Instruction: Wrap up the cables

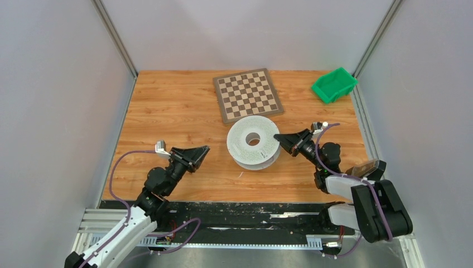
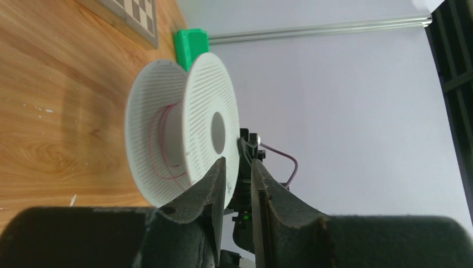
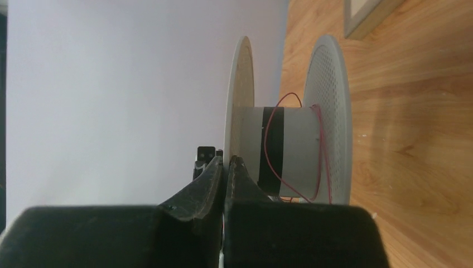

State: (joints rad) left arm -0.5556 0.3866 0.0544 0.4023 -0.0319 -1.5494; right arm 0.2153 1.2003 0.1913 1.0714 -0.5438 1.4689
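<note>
**Spool with red cable: hazards on file**

- Spool (image 1: 254, 142): held above the bench (image 1: 184, 106) by its rim in the right claw, between the two claws, just ahead of the left tip.
- Cable (image 3: 269, 139): thin, a few slack turns on the core.
- Left claw (image 1: 203, 151): slightly parted, empty.
- Right claw (image 1: 279, 137): shut; a pinch on the cable cannot be confirmed.
- Likely faults: slack turns slide off the core; a nudge from the left claw shifts the spool in the right claw; the thin cable slips a weak pinch.

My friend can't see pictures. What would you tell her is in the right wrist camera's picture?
A white spool, seen from the side, is held above a wooden table, with a thin red wire looped loosely around its middle and a black band there too. The right arm's black jaws, pressed shut, fill the bottom of the picture, gripping the spool's rim.
</note>
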